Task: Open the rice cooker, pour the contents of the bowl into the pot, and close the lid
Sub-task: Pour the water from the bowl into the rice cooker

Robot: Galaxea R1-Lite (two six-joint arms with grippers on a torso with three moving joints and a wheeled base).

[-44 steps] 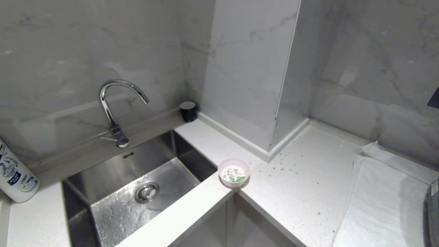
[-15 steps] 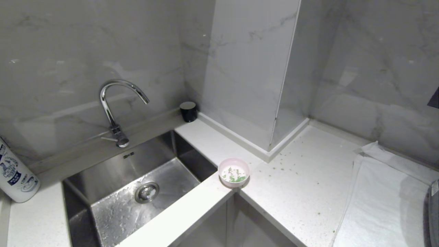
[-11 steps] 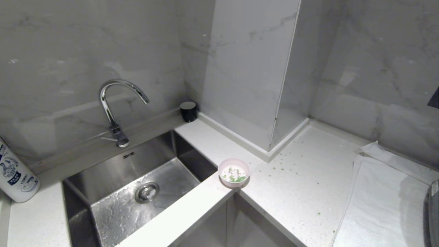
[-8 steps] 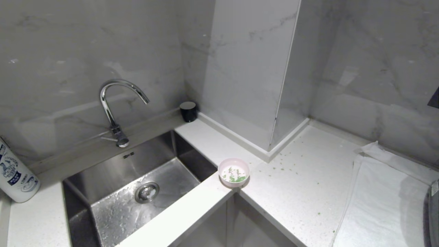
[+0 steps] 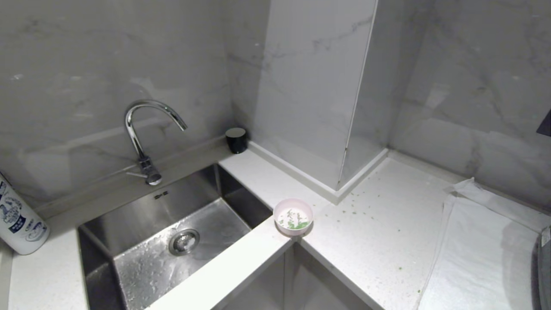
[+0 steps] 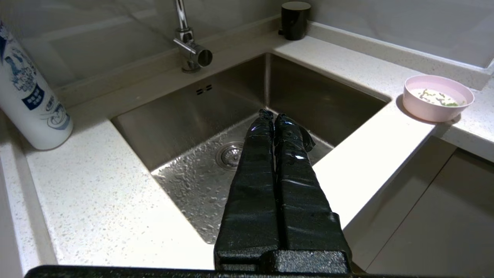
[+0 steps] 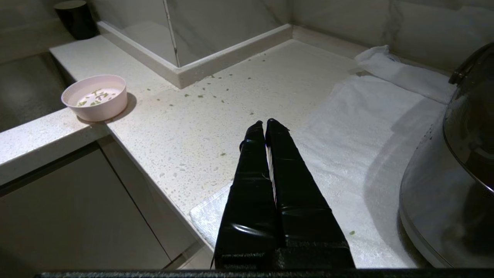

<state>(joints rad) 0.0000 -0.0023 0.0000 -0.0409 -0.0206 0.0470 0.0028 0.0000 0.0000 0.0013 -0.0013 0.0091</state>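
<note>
Nothing started: both the left gripper [image 6: 274, 115] and right gripper [image 7: 264, 122] hang clenched and empty, the bowl [image 5: 293, 216] waits mid-frame, and opening the cooker looks next.

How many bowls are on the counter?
1. The pink bowl sits at the counter's inner corner, just right of the sink, with green bits inside. Others could sit outside the views.

We see a brushed steel sink [image 5: 142, 241] wet with droplets under a glossy chrome faucet [image 5: 144, 129], a speckled matt stone tabletop [image 5: 379, 241], polished marble-look walls [image 5: 86, 64], a smooth pink plastic bowl [image 5: 293, 217], soft white cloth [image 5: 482, 254], and end effectors wrapped in shiny black tape.
</note>
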